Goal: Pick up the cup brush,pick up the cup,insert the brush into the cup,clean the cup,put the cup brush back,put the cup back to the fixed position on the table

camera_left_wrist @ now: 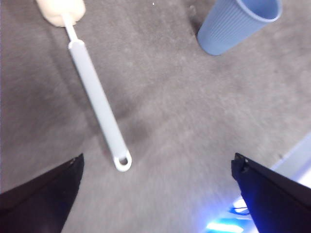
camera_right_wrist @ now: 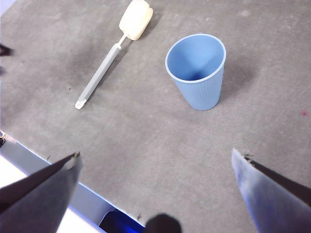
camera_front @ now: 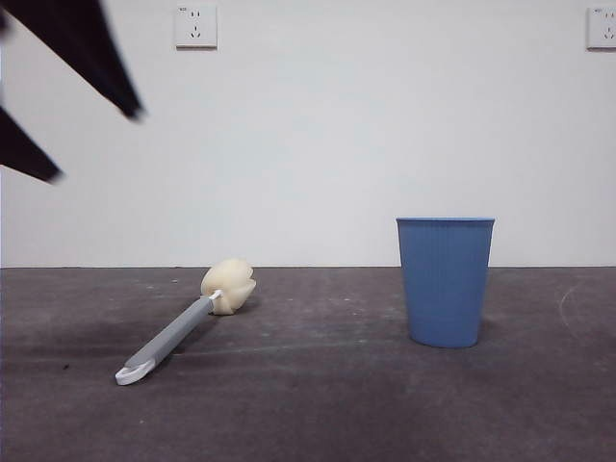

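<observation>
The cup brush (camera_front: 183, 327) lies flat on the table (camera_front: 318, 404), sponge head toward the wall, well apart from the upright cup (camera_front: 445, 281); two black jaw tips show at the upper corner. From the left wrist, the left gripper (camera_left_wrist: 158, 194) hangs above the brush's looped end, jaws wide apart, holding nothing; from the right wrist, the right gripper (camera_right_wrist: 155, 187) hovers high near the cup, jaws likewise apart.

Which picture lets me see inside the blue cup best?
The right wrist view: it looks down into the cup, showing the whole round rim and the inside, which looks empty. The front view shows only its ribbed outside, standing upright on the table. The left wrist view cuts part of the cup off at the picture's edge.
</observation>
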Robot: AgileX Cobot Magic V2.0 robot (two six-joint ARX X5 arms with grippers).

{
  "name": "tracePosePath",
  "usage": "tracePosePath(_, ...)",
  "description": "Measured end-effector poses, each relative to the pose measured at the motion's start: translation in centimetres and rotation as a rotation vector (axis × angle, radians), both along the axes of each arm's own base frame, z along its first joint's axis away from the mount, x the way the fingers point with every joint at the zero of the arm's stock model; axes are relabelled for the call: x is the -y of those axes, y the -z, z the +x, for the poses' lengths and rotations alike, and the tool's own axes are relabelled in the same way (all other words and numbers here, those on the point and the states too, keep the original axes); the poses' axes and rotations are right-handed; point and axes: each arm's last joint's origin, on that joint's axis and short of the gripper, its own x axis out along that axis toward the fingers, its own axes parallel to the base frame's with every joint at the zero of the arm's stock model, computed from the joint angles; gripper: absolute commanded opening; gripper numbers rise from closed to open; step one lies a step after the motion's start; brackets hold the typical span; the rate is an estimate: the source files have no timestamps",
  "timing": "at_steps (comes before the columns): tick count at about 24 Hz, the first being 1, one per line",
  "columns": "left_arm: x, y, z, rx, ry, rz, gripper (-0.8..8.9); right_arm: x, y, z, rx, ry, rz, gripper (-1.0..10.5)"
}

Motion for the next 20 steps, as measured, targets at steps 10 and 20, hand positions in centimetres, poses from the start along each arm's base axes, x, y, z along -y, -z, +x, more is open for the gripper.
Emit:
tracePosePath(10, 5.3, 7.1, 4.7, -0.088, -0.185, 0.200, 5.66, 0.0, 0.0, 0.1, -0.005, 0.003, 0.002, 5.4)
tracePosePath(20, 6.4, 10.7, 6.4, -0.148, -0.262, 0.248, 3.59, 0.0, 0.0, 0.1, -0.009, 0.007, 0.006, 5.4)
